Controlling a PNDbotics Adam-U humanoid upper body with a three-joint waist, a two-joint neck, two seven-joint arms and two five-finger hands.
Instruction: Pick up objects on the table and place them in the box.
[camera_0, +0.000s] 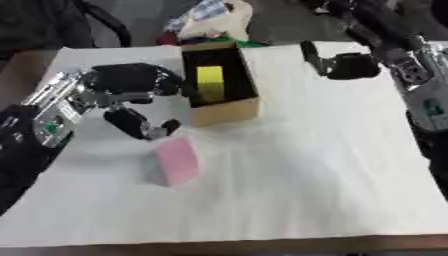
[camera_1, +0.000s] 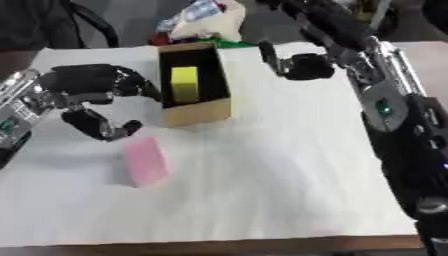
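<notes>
In the left eye view, a white table (camera_0: 289, 190) fills most of the frame. A brown cardboard box (camera_0: 223, 107) stands open near the far middle of it, with a yellow block (camera_0: 209, 80) lying inside against its dark interior. A pink block (camera_0: 178, 161) rests on the table just in front of the box and to its left. The left hand (camera_0: 131, 90) hovers above the table beside the box's left wall, its fingers curved and spread with the thumb hanging down just above and behind the pink block; it holds nothing. The right hand (camera_0: 346, 65) hangs over the far right part of the table, well apart from the box, and is also empty, with its fingers relaxed and one standing up.

In the right eye view, the same layout appears shifted leftward. The pink block sits apart from the box's front corner, and the left thumb tip ends near the block's far end without touching it. A pile of coloured cloth and bags (camera_1: 206, 22) lies beyond the table's far edge, behind the box.
</notes>
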